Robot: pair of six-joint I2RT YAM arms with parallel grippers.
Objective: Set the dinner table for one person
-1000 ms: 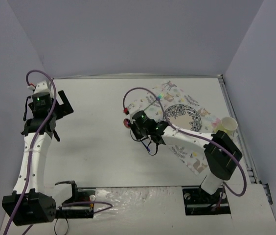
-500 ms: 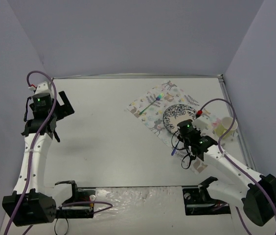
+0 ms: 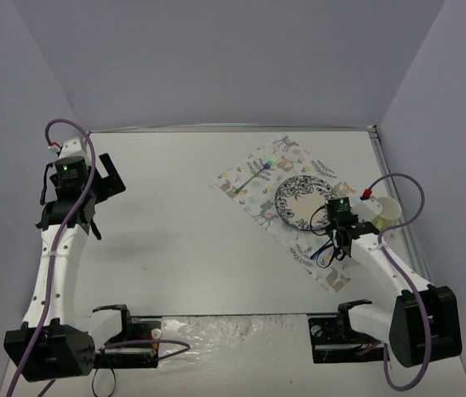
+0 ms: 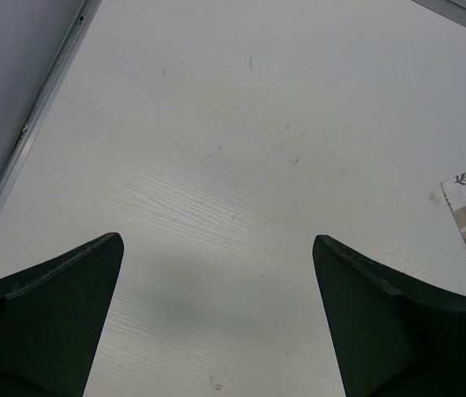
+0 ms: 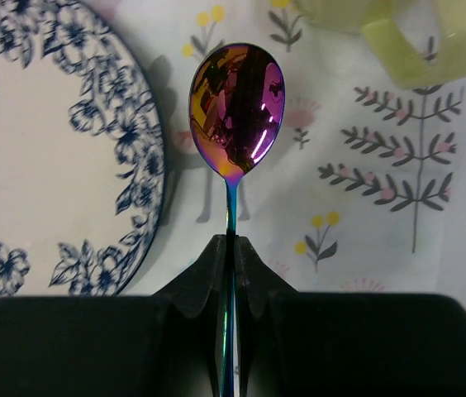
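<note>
Toward the far-right corner of the flat white rectangular dinner table (image 3: 183, 240), you have the pastel animal-print cloth (image 3: 245, 186) lying diagonal to the edges. The tabletop's long axis looks left-right in the top view, metal rim along the far and right edges. On the cloth: round blue-and-white floral plate (image 3: 299, 203), and a fork (image 3: 258, 172) on the plate's far-left side, roughly parallel to the cloth's short edge.

Your right gripper (image 5: 230, 248) is clamped on the thin handle of an iridescent purple-gold metal spoon (image 5: 236, 107). Spoon axis is in line with the fingers, bowl pointing away from the wrist, over the cloth between the plate rim and a pale yellow cup (image 3: 386, 213). Can't tell if the bowl touches the cloth.

Your left gripper (image 4: 216, 240) is near the left edge, jaws spread wide, nothing between them, bare tabletop below.
</note>
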